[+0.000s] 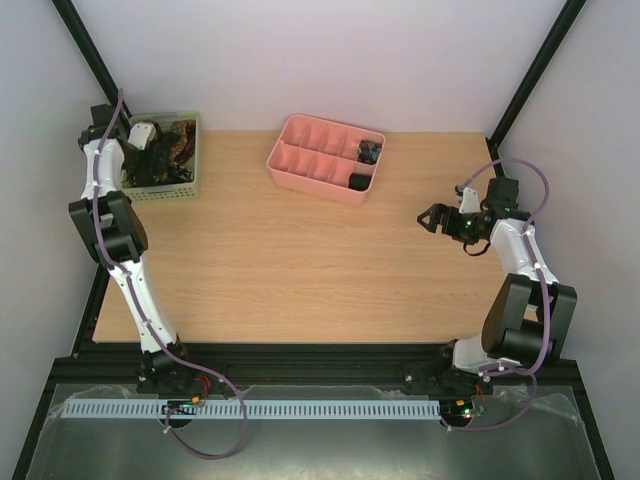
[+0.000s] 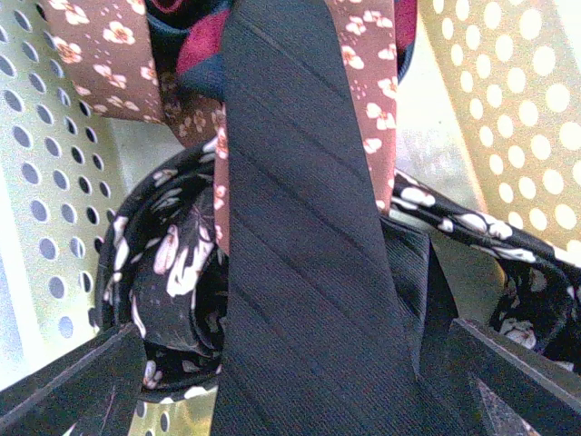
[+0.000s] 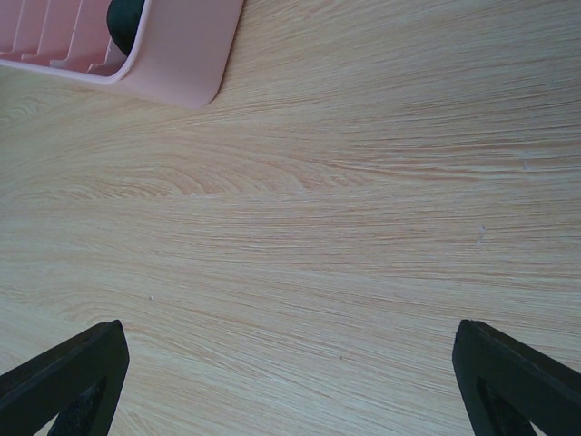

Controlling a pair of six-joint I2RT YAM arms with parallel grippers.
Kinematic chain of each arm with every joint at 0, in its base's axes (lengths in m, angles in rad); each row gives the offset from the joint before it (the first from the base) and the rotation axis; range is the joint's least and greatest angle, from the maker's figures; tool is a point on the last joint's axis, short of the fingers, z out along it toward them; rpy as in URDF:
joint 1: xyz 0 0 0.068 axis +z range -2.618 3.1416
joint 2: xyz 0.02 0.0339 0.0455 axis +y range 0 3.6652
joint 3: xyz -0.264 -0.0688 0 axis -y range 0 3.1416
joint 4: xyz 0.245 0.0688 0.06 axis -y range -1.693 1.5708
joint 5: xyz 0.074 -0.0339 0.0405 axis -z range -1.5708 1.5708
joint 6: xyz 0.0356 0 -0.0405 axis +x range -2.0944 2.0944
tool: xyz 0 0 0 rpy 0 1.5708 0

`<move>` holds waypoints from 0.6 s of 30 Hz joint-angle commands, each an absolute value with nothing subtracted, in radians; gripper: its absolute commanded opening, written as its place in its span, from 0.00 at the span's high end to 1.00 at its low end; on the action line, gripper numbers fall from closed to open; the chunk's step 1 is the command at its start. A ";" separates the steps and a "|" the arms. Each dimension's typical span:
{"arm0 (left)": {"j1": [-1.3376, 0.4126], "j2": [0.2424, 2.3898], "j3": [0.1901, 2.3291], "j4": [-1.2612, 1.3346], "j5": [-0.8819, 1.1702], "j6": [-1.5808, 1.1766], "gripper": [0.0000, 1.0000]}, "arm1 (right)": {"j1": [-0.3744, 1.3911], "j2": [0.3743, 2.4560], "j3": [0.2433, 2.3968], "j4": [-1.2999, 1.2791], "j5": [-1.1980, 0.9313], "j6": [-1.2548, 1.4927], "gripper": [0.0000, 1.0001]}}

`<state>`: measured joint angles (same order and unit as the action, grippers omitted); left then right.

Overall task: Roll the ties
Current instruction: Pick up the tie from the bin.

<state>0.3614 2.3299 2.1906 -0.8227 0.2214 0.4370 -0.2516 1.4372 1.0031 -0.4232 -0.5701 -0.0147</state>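
A green basket (image 1: 160,188) with perforated walls sits in the far left corner of the worktop (image 1: 300,270), and the loose ties (image 1: 172,140) lie heaped in it. The left arm reaches over the left edge and down into the basket.

The left wrist view shows the left tool (image 2: 295,327) with its fingers (image 2: 82,381) far apart at the two lower corners of the view. A dark tie (image 2: 309,272) with faint diagonal stripes runs straight down between them. It fills much of the gap, but neither finger can be seen pressing on it, so the tool is wide open and grips nothing. A brown tie (image 2: 368,82) with pale blossoms lies under the dark one, showing on both sides of it toward the top. A floral tie (image 2: 172,263), black with white petals, curls in a loose loop lower left, under the dark tie, and more of that black-and-white cloth trails off to the right. A bit of red and navy cloth shows at the top.

A pink tray (image 1: 310,185) with two rows of compartments sits by the far edge, near its middle and slightly askew. Two coils lie in its right end, one (image 1: 369,151) in the far row and one (image 1: 358,181) in the near row.

The right tool (image 3: 289,327) hangs over bare wood near the right edge, well apart from the tray. Its fingers are spread fully wide with nothing between them. A corner of the tray and part of a dark coil show at the top left of its wrist view.
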 commanded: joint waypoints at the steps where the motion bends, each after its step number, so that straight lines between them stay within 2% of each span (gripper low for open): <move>1: 0.368 2.351 2.191 -0.888 0.214 0.477 0.07 | -0.258 1.411 1.012 -0.460 -0.580 -0.021 0.01; 4: 0.367 2.366 2.190 -0.877 0.149 0.473 0.10 | -0.258 1.414 1.016 -0.461 -0.582 -0.021 0.01; 6: 0.368 2.373 2.192 -0.868 0.098 0.469 0.19 | -0.257 1.417 1.020 -0.461 -0.583 -0.020 0.01; 10: 0.368 2.351 2.194 -0.846 0.059 0.453 0.61 | -0.258 1.419 1.030 -0.460 -0.587 -0.014 0.02; 13: 0.367 2.291 2.189 -0.821 0.140 0.425 0.94 | -0.257 1.416 1.030 -0.455 -0.597 -0.004 0.01; 14: 0.365 2.268 2.189 -0.816 0.173 0.415 0.97 | -0.257 1.415 1.029 -0.453 -0.602 0.000 0.01; 18: 0.332 2.174 2.181 -0.830 0.310 0.395 0.98 | -0.258 1.407 1.023 -0.446 -0.629 0.023 0.01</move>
